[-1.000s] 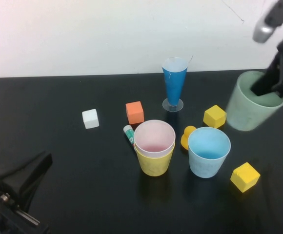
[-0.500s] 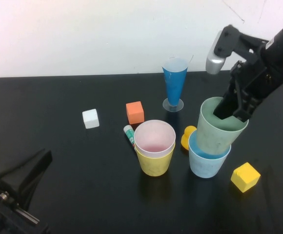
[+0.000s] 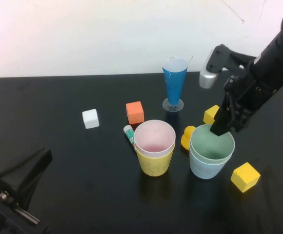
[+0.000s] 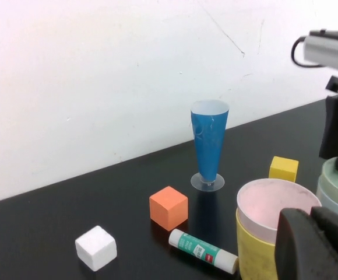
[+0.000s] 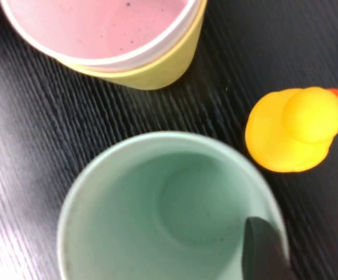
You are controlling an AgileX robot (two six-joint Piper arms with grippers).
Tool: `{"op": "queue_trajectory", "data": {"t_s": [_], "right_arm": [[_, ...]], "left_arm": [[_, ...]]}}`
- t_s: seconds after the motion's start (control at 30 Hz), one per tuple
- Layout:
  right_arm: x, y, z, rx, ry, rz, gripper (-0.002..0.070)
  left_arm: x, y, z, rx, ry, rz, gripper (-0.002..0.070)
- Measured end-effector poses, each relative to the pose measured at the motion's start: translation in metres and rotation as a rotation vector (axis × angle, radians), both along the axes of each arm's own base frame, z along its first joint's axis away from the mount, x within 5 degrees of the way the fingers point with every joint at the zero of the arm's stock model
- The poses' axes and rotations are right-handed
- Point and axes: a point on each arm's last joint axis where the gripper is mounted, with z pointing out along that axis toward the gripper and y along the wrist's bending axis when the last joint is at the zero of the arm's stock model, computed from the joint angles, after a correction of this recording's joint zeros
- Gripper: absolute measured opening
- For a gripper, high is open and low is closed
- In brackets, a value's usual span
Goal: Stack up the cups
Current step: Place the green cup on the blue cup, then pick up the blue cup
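Now nested in the light blue cup (image 3: 207,168), matte tapered green cup (image 3: 211,144), right gripper (image 3: 218,127) spread astride its rim; left gripper (image 4: 320,245) shut.

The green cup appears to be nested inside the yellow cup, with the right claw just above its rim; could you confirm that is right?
Not quite: the green cup sits inside the light blue cup, as the high view shows. The right claw is indeed at its rim.

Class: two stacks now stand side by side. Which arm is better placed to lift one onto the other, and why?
Right: its pincer hangs open at the green cup nested in the blue cup. The left pincer sits shut at the near-left corner.
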Motion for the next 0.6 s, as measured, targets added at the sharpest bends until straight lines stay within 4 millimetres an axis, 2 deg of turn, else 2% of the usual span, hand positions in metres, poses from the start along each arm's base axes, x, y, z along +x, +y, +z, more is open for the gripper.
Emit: {"op": "queue_trajectory", "data": {"t_s": [0.13,0.2,0.23,0.33,0.4,0.6], "right_arm": [[0.005,0.004,-0.015,0.023,0.046,-0.01,0.0302],[0.007,0.007,-0.021,0.042,0.066,-0.017,0.0279],[0.008,0.008,-0.023,0.046,0.073,-0.02,0.0257],[0.009,0.009,-0.026,0.056,0.081,-0.023,0.012],[0.009,0.009,-0.025,0.06,0.08,-0.024,0.0057],[0.01,0.008,-0.023,0.044,0.067,-0.014,0.0048]], "left_arm": [[0.0,0.0,0.0,0.019,-0.013,-0.003,0.0001],[0.0,0.0,0.0,0.025,-0.016,-0.004,0.0001],[0.0,0.0,0.0,0.025,-0.016,-0.004,0.0001],[0.0,0.0,0.0,0.031,-0.02,-0.004,0.0001],[0.0,0.0,0.0,0.032,-0.021,-0.005,0.0001],[0.0,0.0,0.0,0.032,-0.021,-0.005,0.0001]]}}
